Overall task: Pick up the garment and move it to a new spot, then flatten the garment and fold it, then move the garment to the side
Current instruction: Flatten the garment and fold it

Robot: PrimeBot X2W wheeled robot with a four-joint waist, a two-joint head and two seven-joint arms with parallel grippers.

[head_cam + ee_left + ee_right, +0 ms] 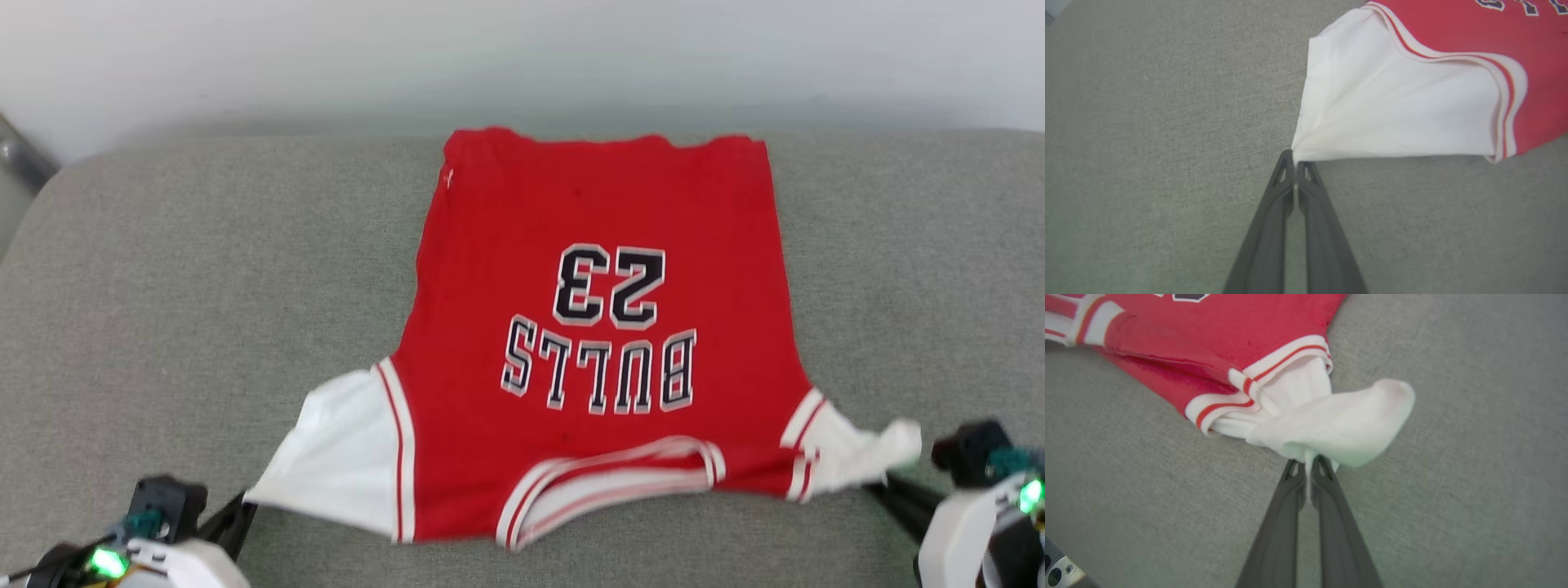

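Observation:
The garment [596, 327] is a red T-shirt printed "BULLS 23", spread on a grey cushion with its neckline toward me. Its two white sleeves are pulled out to either side. My left gripper [245, 500] is shut on the tip of the left sleeve [1388, 110], pinched between the fingertips of the left gripper [1295, 161]. My right gripper [878, 482] is shut on the bunched edge of the right sleeve [1339, 424], with white cloth caught between the tips of the right gripper [1308, 467].
The grey fabric cushion [204, 286] spreads wide on both sides of the shirt. A pale wall [522, 57] runs behind the cushion's far edge. A pale part with dark round spots [1059, 571] sits at the lower left corner of the right wrist view.

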